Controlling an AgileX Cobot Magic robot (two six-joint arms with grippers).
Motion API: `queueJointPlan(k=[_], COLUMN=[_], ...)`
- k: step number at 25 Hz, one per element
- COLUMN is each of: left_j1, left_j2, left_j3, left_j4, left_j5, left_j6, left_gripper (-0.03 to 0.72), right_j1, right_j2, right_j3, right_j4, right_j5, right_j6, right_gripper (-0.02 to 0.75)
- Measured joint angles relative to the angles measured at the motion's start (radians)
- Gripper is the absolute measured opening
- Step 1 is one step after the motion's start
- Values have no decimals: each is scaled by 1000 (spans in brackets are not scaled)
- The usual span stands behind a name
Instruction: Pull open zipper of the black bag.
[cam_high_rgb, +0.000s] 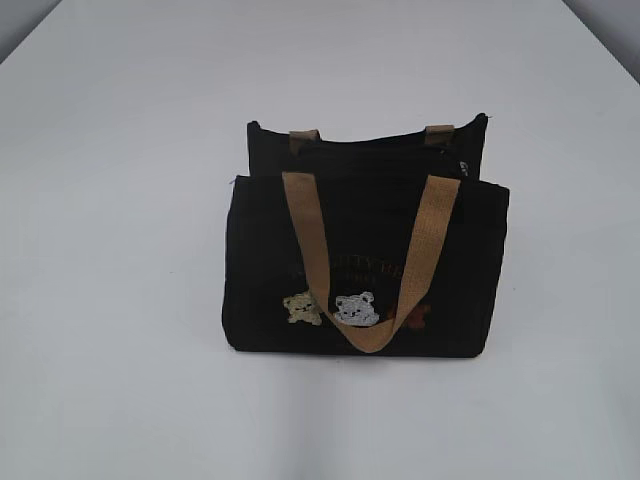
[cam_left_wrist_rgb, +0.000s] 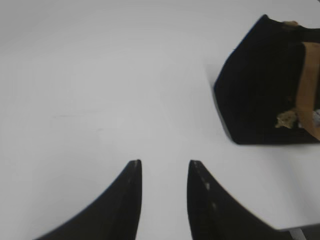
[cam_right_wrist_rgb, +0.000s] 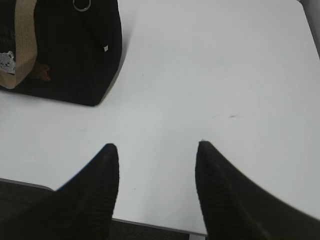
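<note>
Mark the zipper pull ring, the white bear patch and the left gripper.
zipper pull ring (cam_right_wrist_rgb: 81, 5): right wrist view, on the silver loop.
white bear patch (cam_high_rgb: 356, 309): exterior view, patch centre.
left gripper (cam_left_wrist_rgb: 164, 167): left wrist view, midway between fingertips.

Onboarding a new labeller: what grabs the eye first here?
The small black fabric bag with tan webbing handles stands mid-table on the white table, bear patches low on its front. In the right wrist view a round silver ring hangs at its top edge.
</note>
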Motion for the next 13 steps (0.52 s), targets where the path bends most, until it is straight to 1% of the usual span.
queueJointPlan(k=[3,4,5,11,13], left_j1=[155,198,220,210,210], left_j2=[0,0,0,0,0], left_j3=[0,0,0,0,0], left_j4=[0,-1,-1,-10,2], left_j5=[0,0,0,0,0], left_j6=[0,1,1,1,2], left_gripper=[238,238,237,236,236], right_j1=[0,0,0,0,0], right_j2=[0,0,0,0,0], right_j3=[0,0,0,0,0], right_j4=[0,0,-1,-1,-1], right_j5=[0,0,0,0,0], right_j6=[1,1,1,1,1], right_gripper=[393,393,393,392,392])
